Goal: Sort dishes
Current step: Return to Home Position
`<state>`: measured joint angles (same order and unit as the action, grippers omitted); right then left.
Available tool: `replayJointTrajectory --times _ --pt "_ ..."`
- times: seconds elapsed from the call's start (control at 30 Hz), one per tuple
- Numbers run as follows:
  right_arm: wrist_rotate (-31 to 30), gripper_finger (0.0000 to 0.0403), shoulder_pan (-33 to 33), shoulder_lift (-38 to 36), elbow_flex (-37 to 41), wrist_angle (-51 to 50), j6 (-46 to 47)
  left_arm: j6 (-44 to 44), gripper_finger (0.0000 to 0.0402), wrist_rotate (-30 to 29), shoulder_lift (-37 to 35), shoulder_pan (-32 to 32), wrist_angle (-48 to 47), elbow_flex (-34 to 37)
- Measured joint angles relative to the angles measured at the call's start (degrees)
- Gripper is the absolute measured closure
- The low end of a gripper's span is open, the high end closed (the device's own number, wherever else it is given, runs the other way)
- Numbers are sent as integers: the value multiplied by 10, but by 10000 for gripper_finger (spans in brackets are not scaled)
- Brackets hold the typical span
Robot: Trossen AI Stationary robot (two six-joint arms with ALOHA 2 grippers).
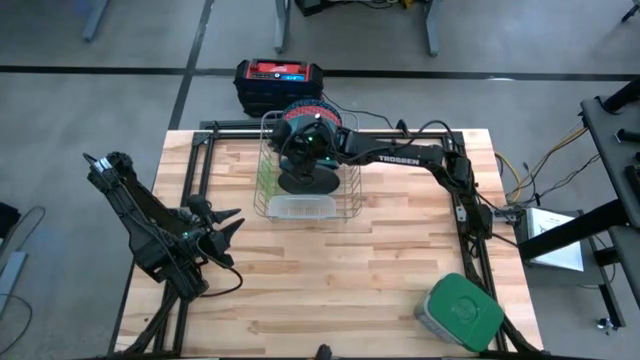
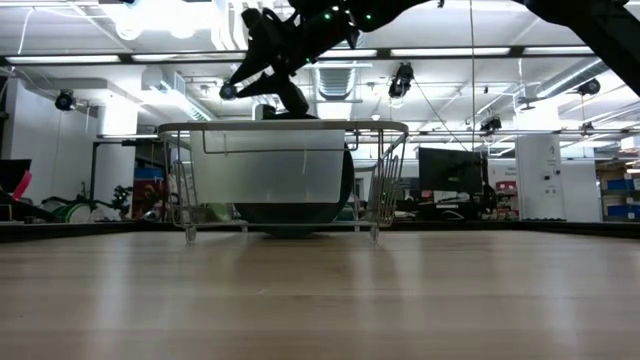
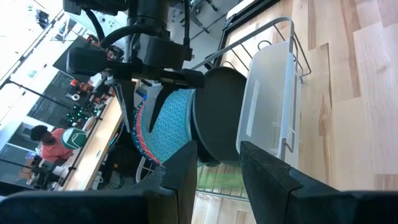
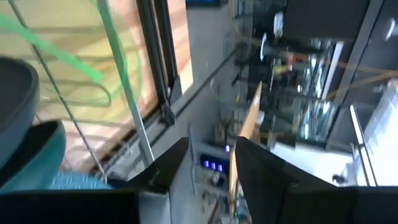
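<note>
While the right arm reaches in from its own side of the pale wooden desk [image 1: 330, 290], the right gripper [image 4: 212, 143] hangs directly over the silver wire rack [image 2: 290, 127]. Its jaws are spread and hold nothing. That is the relation the retreat turns on: the dishes lie straight below the jaws, not between them.

Inside the rack the dishes stand on edge in a row running from its back to its front:
- the red-patterned round plate [image 1: 297, 108] is at the back;
- the blue-speckled round plate [image 3: 171, 124] is next to it;
- the dark round plate [image 3: 217, 112] is nearer the front, leaning a little;
- the translucent neon-green dish [image 1: 265, 175] stands by the rack's left wall.

A frosted white plastic tub [image 1: 300, 208] fills the rack's front end. The plates' edges run along the same line as the outstretched forearm, so a sideways pull at this height would likely sweep the fingers along their rims. By this reading, a lift clear of the rack's rim should come first, then the swing back to the right.

The left gripper [image 1: 232, 222] waits well to the left of the rack and nearer the desk's front edge, its jaws spread and empty, pointing toward the rack. A grey container with a green lid [image 1: 460, 312] sits far to the right of the rack and nearer that front edge, out of either path.
</note>
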<state>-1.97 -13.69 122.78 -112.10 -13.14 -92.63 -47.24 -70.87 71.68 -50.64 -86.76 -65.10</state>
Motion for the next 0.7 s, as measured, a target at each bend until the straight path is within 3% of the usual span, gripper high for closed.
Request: replayJointTrajectory --times 0.3,0.47,0.53,0.6,0.7 --pt "-143 267 10 -53 3 -28 72 -3 290 0 0 0 3 0" --pt "-200 287 17 -126 2 -132 279 -3 290 0 1 1 23 0" --pt "-165 299 18 -157 6 -206 384 0 290 0 2 1 44 0" --pt "-88 312 18 -191 15 -268 470 19 290 0 6 1 76 0" --pt "14 335 35 -243 60 -296 548 123 290 17 16 0 186 0"
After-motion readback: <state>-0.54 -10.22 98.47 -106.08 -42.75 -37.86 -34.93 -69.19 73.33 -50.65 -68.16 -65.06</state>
